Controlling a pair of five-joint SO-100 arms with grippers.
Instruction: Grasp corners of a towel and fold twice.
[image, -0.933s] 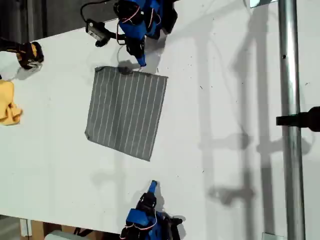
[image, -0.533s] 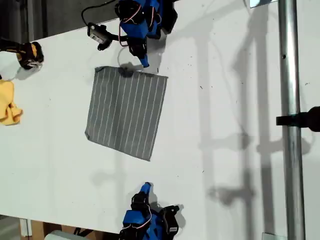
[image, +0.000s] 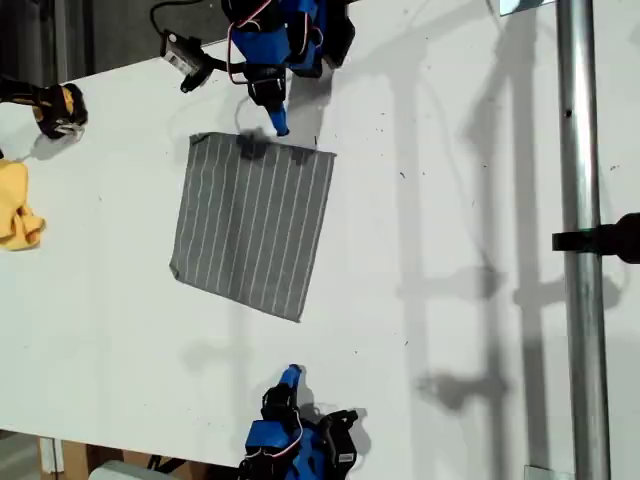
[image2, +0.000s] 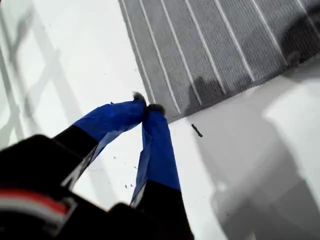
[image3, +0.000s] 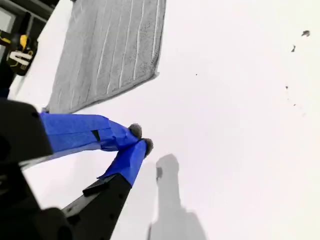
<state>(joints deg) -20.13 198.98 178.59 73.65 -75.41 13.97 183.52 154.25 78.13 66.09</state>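
Dark-grey cloth: the towel (image: 252, 224), pinstriped in white, lies flat and unfolded on the white table (image: 450, 200), between the two arms.
Towel relative to my first gripper: my first gripper (image2: 147, 108) hangs just off the towel's (image2: 210, 45) near edge, tips close to that edge and beside one corner (image2: 172, 119); contact cannot be confirmed.
First gripper state: blue jaws pressed together at the tips, nothing between them.
Exterior placement: my first gripper (image: 279, 126) sits at the exterior view's top, over the towel's upper edge.
Towel relative to my second gripper: my second gripper (image3: 140, 140) is well apart from the towel (image3: 112, 50), over bare table.
Second gripper state: tips together, holding nothing.
Exterior placement, second: my second gripper (image: 290, 376) is at the exterior view's bottom.
Surroundings: a yellow cloth (image: 17, 208) lies at the exterior view's left edge; a metal pole (image: 582, 240) runs along its right.
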